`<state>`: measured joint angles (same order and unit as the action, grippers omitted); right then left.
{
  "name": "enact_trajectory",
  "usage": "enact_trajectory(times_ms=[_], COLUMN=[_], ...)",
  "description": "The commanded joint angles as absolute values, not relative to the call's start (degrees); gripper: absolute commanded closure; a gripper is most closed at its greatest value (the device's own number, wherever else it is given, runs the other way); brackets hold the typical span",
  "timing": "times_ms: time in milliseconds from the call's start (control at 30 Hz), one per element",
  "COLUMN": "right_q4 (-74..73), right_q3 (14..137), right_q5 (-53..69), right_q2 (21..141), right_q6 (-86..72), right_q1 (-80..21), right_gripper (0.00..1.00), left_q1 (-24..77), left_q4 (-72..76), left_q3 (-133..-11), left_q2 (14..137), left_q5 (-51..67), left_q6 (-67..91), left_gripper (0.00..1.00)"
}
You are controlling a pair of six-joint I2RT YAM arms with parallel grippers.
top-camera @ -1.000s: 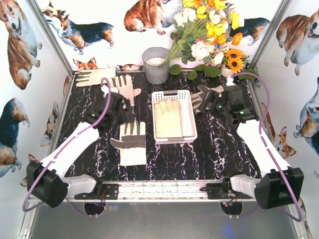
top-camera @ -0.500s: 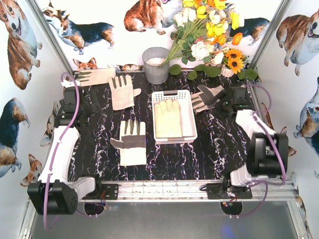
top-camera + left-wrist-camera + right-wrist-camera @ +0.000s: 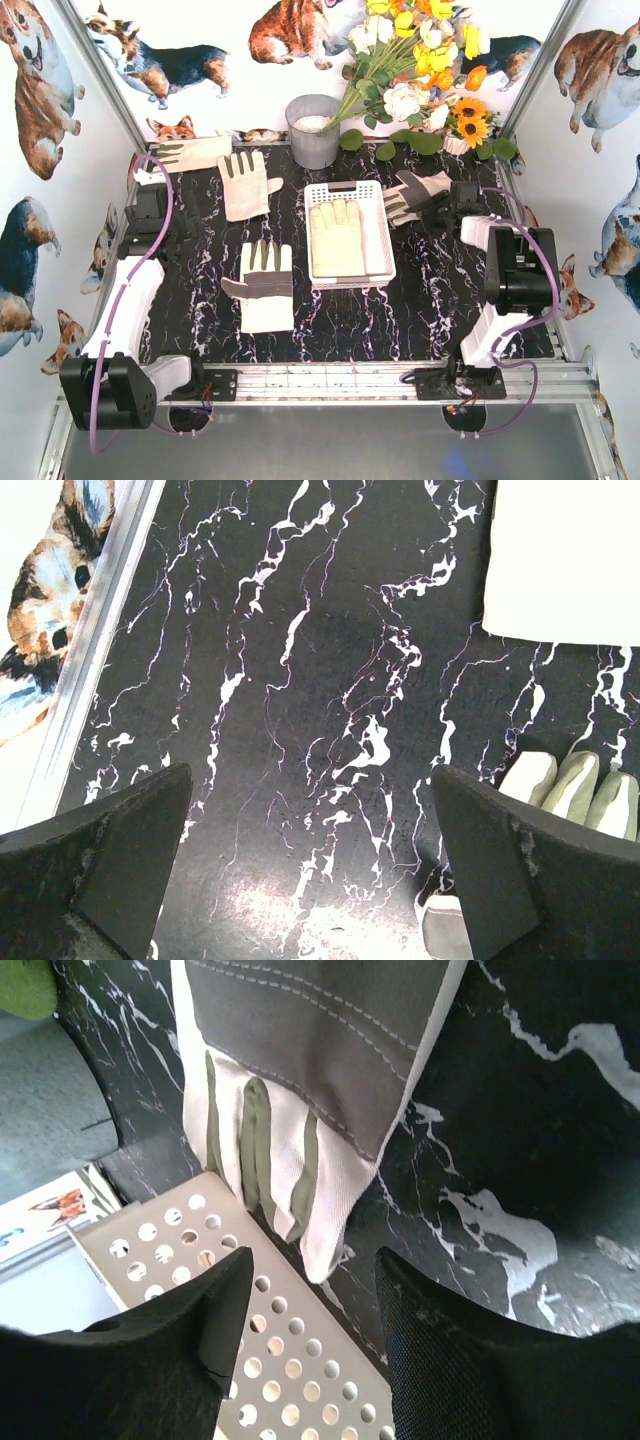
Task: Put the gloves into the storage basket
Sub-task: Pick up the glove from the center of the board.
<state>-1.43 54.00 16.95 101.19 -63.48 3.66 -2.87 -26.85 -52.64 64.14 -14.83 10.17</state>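
The white storage basket [image 3: 375, 262] stands mid-table with one cream glove [image 3: 337, 238] lying in it. Other gloves lie on the table: one front-left of the basket [image 3: 258, 287], one at the back left [image 3: 245, 182], one in the far-left corner [image 3: 190, 152], and a grey-palmed one [image 3: 415, 195] right of the basket. My left gripper [image 3: 152, 222] [image 3: 310, 780] is open and empty by the left wall; glove fingertips [image 3: 570, 785] show at its right. My right gripper [image 3: 447, 203] [image 3: 315, 1290] is half shut and closing, low at the grey-palmed glove [image 3: 320, 1040] by the basket wall [image 3: 290, 1360].
A grey round bucket [image 3: 313, 130] [image 3: 50, 1090] stands behind the basket. A bunch of flowers [image 3: 420, 70] fills the back right. Corgi-print walls close in the left, back and right sides. A metal rail [image 3: 330, 380] runs along the near edge.
My left arm swung from over the gloves to the left wall. My right arm came down toward the table, its gripper staying near the grey-palmed glove. The gloves have not moved.
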Motion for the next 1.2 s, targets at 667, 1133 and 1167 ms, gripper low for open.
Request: enact_trajectory(times_ms=[667,1133,1167], right_q4=[-4.3,-27.0,-27.4], right_q3=[55.3,66.4,67.0], right_q5=[12.1,36.1,37.0], right_q2=[88.1,69.3,68.3], right_q6=[-48.5,-35.9,-36.3], right_q1=[3.9,0.4,-0.6], right_gripper=[1.00,1.00,1.00], left_q1=[-3.7,-3.4,-3.3], left_q4=[-24.3,-20.3,-19.7], left_q3=[-51.8,-49.3,-49.1], left_q2=[63.1,57.0,56.5], left_q5=[-16.6,1.0,4.1], left_q6=[7.7,5.5,5.3], left_gripper=[0.00,0.00,0.00])
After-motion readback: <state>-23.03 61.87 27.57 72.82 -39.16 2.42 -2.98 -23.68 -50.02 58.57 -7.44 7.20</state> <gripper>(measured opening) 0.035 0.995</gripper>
